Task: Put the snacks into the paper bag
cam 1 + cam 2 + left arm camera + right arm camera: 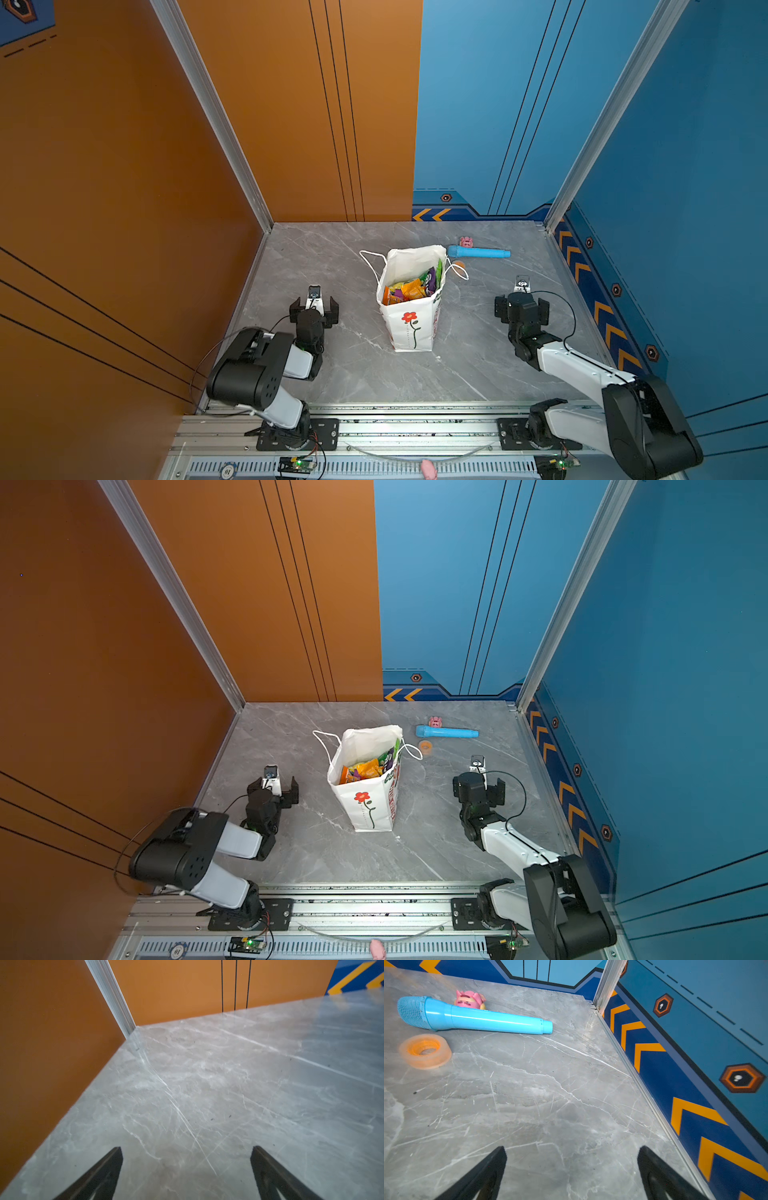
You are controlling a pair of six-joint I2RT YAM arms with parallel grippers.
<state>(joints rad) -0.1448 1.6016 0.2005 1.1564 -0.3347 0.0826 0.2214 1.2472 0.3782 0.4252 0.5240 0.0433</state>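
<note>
**Bag filled, both arms standing off**

The paper bag [409, 328] stands upright at the middle of both top views, mouth open, with the snacks [411, 286] piled inside as a heap of orange, yellow, purple and green packets. No packet shows loose on the bench [353, 374], so the task looks as good as done. The left fingers [108, 1167] are spread wide over bare marble and hold nothing. The right fingers [488, 1172] are just as wide and just as empty.

What is left is probably only to hold off or draw back. Doing that well means keeping both arms low and away from the bag's sides, since a light paper bag would tip at a nudge. Its cord handles [457, 270] droop outward and could snag.

In a top view the blue microphone [477, 1018], the pink toy [469, 999] and an orange tape roll [425, 1051] lie to the upper right of the bag and need no handling. There is open bench on either side of the bag and across the lower part of the frame. The orange wall [52, 1053] hems in the left arm, and the chevron-striped wall [675, 1084] hems in the right
</note>
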